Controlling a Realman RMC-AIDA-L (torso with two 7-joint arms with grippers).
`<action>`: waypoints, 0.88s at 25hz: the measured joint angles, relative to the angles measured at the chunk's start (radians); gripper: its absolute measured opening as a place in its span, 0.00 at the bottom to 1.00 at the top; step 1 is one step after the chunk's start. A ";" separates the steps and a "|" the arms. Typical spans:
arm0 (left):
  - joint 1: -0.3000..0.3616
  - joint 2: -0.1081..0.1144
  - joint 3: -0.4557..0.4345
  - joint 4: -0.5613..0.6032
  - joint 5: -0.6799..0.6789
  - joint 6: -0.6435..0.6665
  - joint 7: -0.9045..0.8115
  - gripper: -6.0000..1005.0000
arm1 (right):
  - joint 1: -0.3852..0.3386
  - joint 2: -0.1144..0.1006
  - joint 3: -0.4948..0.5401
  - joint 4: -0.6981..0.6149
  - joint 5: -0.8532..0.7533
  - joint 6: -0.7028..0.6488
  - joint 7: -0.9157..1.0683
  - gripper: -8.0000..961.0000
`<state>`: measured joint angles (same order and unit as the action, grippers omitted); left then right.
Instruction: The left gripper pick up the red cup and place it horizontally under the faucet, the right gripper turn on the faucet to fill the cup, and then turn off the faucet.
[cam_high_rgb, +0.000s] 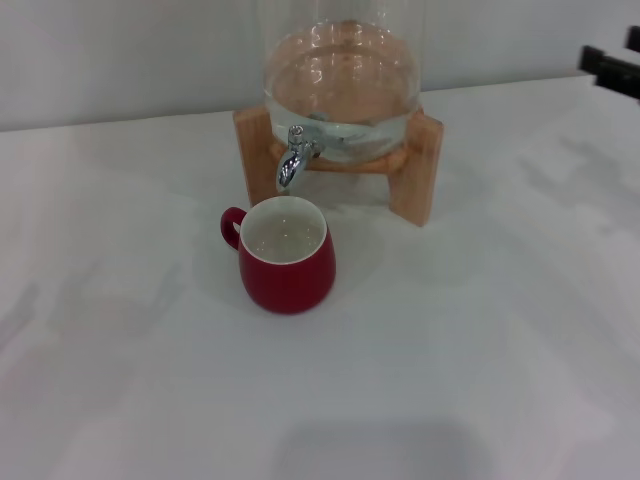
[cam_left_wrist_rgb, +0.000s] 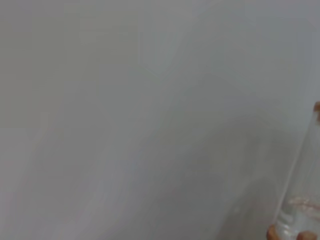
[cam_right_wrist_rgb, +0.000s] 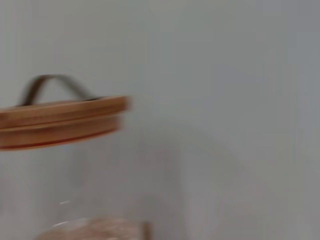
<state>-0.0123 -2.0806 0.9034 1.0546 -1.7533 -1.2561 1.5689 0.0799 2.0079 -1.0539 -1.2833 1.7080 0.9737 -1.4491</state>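
The red cup (cam_high_rgb: 287, 257) stands upright on the white table, its mouth right below the spout and its small handle pointing left. Its white inside shows; I cannot tell whether it holds water. The silver faucet (cam_high_rgb: 296, 153) sticks out of the front of a glass water jar, spout curving down over the cup. No stream shows. Only a black tip of my right gripper (cam_high_rgb: 611, 68) shows at the far right top edge of the head view, well away from the faucet. My left gripper is out of view.
The glass water jar (cam_high_rgb: 342, 90) rests on a wooden stand (cam_high_rgb: 415, 165) at the back of the table (cam_high_rgb: 150, 380). The left wrist view shows the jar's edge (cam_left_wrist_rgb: 300, 200). The right wrist view shows its wooden lid (cam_right_wrist_rgb: 60, 120) with a dark handle.
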 joint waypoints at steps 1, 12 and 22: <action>0.000 0.000 -0.020 -0.006 -0.001 -0.023 0.004 0.87 | 0.004 0.000 0.025 0.023 0.008 0.002 -0.007 0.81; -0.011 0.001 -0.111 -0.067 -0.003 -0.153 0.049 0.87 | 0.007 0.000 0.071 0.102 0.025 0.025 -0.051 0.82; -0.010 0.001 -0.111 -0.088 0.003 -0.157 0.048 0.87 | 0.008 0.002 0.091 0.109 0.068 0.017 -0.085 0.82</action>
<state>-0.0222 -2.0799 0.7922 0.9669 -1.7505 -1.4126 1.6166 0.0883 2.0095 -0.9628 -1.1746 1.7763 0.9908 -1.5340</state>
